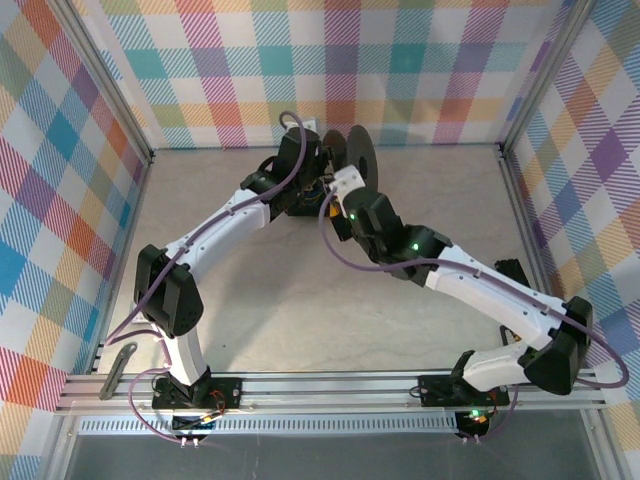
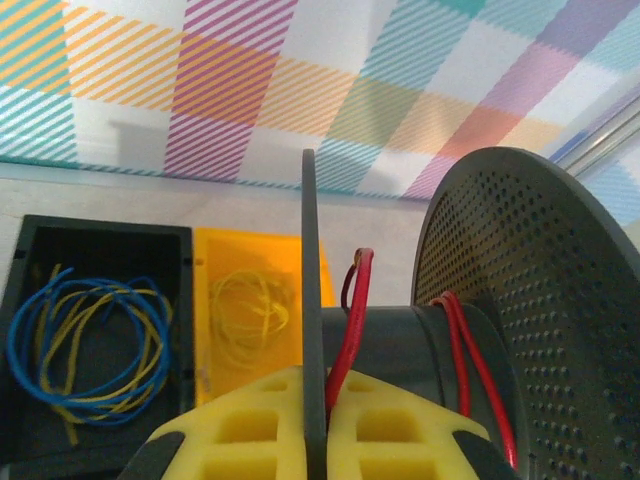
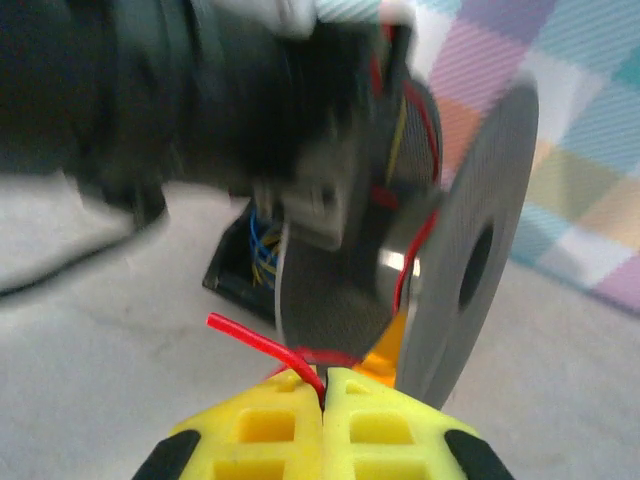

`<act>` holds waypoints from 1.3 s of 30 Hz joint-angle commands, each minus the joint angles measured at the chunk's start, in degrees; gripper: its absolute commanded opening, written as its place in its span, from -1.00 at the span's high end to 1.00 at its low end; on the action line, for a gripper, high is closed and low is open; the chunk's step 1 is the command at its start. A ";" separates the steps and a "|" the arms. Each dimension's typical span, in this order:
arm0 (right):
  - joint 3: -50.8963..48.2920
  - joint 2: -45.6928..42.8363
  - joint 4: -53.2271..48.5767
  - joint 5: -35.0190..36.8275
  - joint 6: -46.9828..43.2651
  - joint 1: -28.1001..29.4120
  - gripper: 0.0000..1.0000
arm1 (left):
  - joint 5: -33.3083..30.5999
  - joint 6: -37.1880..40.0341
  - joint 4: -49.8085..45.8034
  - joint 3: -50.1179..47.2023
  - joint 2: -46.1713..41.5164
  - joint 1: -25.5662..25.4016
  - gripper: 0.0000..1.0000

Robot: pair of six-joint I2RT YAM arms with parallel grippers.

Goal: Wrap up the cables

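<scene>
Near the far wall [image 1: 200, 80], the left gripper [image 2: 314, 425] clamps the spool flange [image 2: 311, 260]; the right gripper [image 3: 323, 400] pinches the red-orange wire [image 3: 262, 343]. Its short tail, seemingly, could slip free under tension.

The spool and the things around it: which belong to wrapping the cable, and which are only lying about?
Belong to the job: red wire; black spool; left gripper, shut on the spool's flange; right gripper, shut on the red wire.
Lying about: black box holding blue and yellow wires; orange box holding a yellow wire coil.
</scene>
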 commanded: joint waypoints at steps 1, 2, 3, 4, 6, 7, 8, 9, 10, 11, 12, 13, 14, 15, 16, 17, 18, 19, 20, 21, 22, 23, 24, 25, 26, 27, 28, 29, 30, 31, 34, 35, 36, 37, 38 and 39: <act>8.70 2.44 5.11 -4.25 -6.92 -1.03 1.00 | -6.48 7.69 -3.20 1.29 -0.94 -1.78 1.00; 10.95 3.51 5.11 -5.41 -7.04 -2.25 1.00 | -6.44 9.05 -4.79 0.62 -1.42 -2.23 1.00; 12.93 4.27 5.12 -5.68 -7.01 -3.22 1.00 | -6.33 10.03 -5.59 0.06 -1.82 -2.63 1.00; 15.03 5.07 5.00 -5.78 -6.97 -4.45 1.00 | -5.69 11.42 -6.41 -0.62 -2.31 -3.06 1.00; 18.61 6.44 4.19 -6.46 -6.84 -7.06 1.00 | -5.06 13.89 -8.11 -1.78 -3.16 -3.68 1.00; 20.35 7.05 3.60 -6.88 -6.39 -8.66 1.00 | -4.28 15.21 -8.97 -2.35 -3.67 -3.89 1.00; 21.58 7.64 3.02 -7.24 -6.07 -10.17 1.00 | -3.77 16.14 -9.61 -2.98 -4.36 -4.04 1.00; 23.24 8.35 2.34 -7.61 -5.44 -11.85 1.00 | -3.47 17.16 -10.00 -3.90 -5.16 -4.20 1.00; 24.78 9.00 1.11 -8.56 -4.69 -13.76 1.00 | -2.74 18.31 -10.29 -4.87 -6.05 -4.29 1.00; 25.86 9.76 0.23 -9.49 -3.99 -15.28 1.00 | -2.21 19.11 -10.65 -5.56 -6.72 -4.33 1.00; 27.07 10.56 -0.59 -10.34 -3.81 -17.12 1.00 | -1.52 20.11 -11.02 -6.36 -7.63 -4.40 1.00; 28.13 11.49 -1.59 -11.14 -1.91 -18.76 1.00 | -0.42 21.60 -11.50 -7.14 -8.47 -4.49 1.00; 29.08 12.19 -2.41 -11.97 -0.92 -20.28 1.00 | 0.05 22.65 -12.12 -7.58 -9.07 -4.62 1.00; 29.93 13.09 -3.29 -13.33 -0.04 -21.75 1.00 | 1.07 24.40 -12.70 -8.11 -9.68 -4.77 1.00; 30.49 13.90 -3.84 -14.52 0.82 -23.16 1.00 | 2.37 26.85 -12.56 -9.17 -10.61 -5.17 1.00; 31.05 14.68 -4.24 -15.86 1.49 -24.49 1.00 | 2.62 29.07 -12.12 -10.38 -11.46 -5.64 1.00; 31.98 15.82 -5.27 -17.59 2.48 -25.92 1.00 | 2.90 32.06 -11.78 -11.54 -12.38 -6.31 1.00; 32.98 17.01 -6.45 -19.14 3.41 -27.42 1.00 | 3.29 35.62 -11.37 -13.00 -13.25 -7.13 1.00; 33.81 18.10 -7.35 -20.63 4.22 -28.72 1.00 | 2.25 38.32 -10.46 -14.45 -14.05 -8.03 1.00; 35.04 19.52 -8.70 -22.93 5.34 -30.34 1.00 | 1.68 41.41 -9.39 -16.54 -15.01 -8.82 1.00; 36.46 21.00 -10.22 -25.08 6.35 -32.06 1.00 | 1.10 44.26 -7.93 -18.78 -16.11 -9.48 1.00; 37.59 22.24 -11.56 -26.83 7.05 -33.41 1.00 | 0.03 46.33 -5.95 -20.94 -17.15 -10.15 1.00; 39.04 23.66 -13.03 -29.04 7.68 -34.89 1.00 | -0.04 48.72 -3.82 -23.33 -18.51 -10.50 1.00; 40.23 24.94 -14.51 -31.31 8.41 -36.56 1.00 | 0.20 50.50 -0.96 -25.70 -19.94 -10.64 1.00; 40.88 25.89 -15.37 -33.04 8.84 -37.69 1.00 | 0.18 51.54 0.96 -27.50 -21.48 -10.68 1.00; 41.36 27.14 -16.42 -35.07 9.47 -38.99 1.00 | 0.91 52.82 3.29 -29.64 -23.22 -10.75 1.00; 41.53 27.98 -17.14 -36.93 10.08 -40.22 1.00 | 1.05 54.04 5.57 -31.45 -24.98 -10.85 1.00; 41.24 28.60 -17.59 -38.91 10.74 -41.37 1.00 | 1.23 55.06 7.38 -32.85 -26.59 -10.92 1.00; 40.82 29.04 -17.83 -40.26 11.14 -42.11 1.00 | 1.59 55.93 8.35 -33.67 -27.77 -10.97 1.00; 39.95 29.33 -17.84 -41.22 11.51 -42.87 1.00 | 1.86 56.92 9.14 -34.17 -28.81 -11.08 1.00; 36.45 29.21 -16.42 -42.59 12.61 -44.38 1.00 | 3.59 58.95 9.02 -34.07 -30.62 -11.14 1.00; 35.14 29.21 -15.80 -42.79 13.38 -44.80 1.00 | 4.76 59.21 8.84 -33.88 -31.06 -11.22 1.00; 33.96 29.30 -15.23 -43.09 14.16 -45.32 1.00 | 5.65 59.45 8.71 -33.69 -31.43 -11.23 1.00; 32.61 29.34 -14.53 -43.33 14.99 -45.85 1.00 | 6.94 59.46 8.91 -33.60 -31.90 -11.44 1.00; 31.48 29.54 -13.88 -43.24 15.77 -46.35 1.00 | 8.62 59.28 9.12 -33.52 -32.38 -11.50 1.00; 30.51 29.73 -13.30 -42.80 16.32 -46.65 1.00 | 10.03 59.04 9.38 -33.39 -32.89 -11.50 1.00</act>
